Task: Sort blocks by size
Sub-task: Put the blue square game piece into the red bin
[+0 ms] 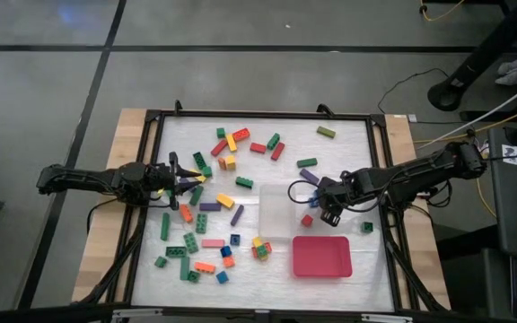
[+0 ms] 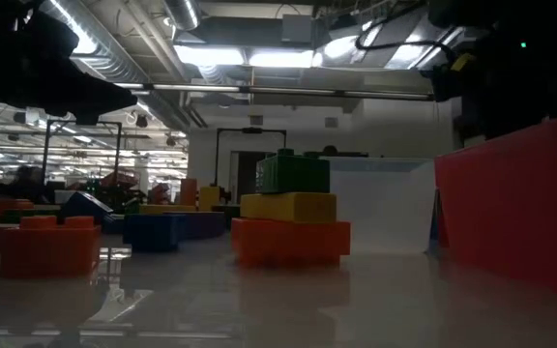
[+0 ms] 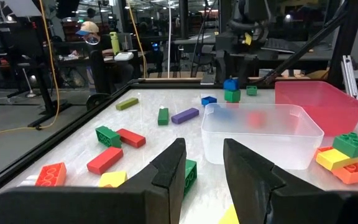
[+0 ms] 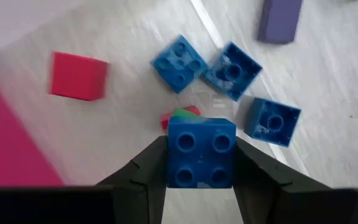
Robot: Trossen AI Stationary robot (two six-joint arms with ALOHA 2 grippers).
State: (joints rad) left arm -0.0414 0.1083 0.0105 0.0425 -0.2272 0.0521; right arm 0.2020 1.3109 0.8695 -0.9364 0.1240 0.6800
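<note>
Many coloured studded blocks (image 1: pixel 206 218) lie scattered on the white table. My right gripper (image 1: pixel 327 206) is beside the clear tub (image 1: pixel 281 212), shut on a blue square block (image 4: pixel 201 152). Under that block a green-and-red piece (image 4: pixel 182 115) peeks out. Three blue square blocks (image 4: pixel 232 68) and a red cube (image 4: pixel 78 76) lie on the table close by. My left gripper (image 1: pixel 187 179) hovers well above the table's left, open and empty. A green block (image 3: pixel 190 175) and yellow blocks (image 3: pixel 113 180) lie down past its fingertips. My right gripper pinches the blue square block by two opposite side walls (image 4: pixel 169 155) between its two fingers. The fingers come from above, pointing down. The block is level with its studs up; I cannot tell whether it rests on the green-and-red piece beneath it.
The red tray (image 1: pixel 321 256) lies at the near right, next to the clear tub (image 3: pixel 260 134). Longer bars and short blocks crowd the table's left and middle. A black frame (image 1: pixel 155 115) rims the table. People and desks show beyond the table's far side.
</note>
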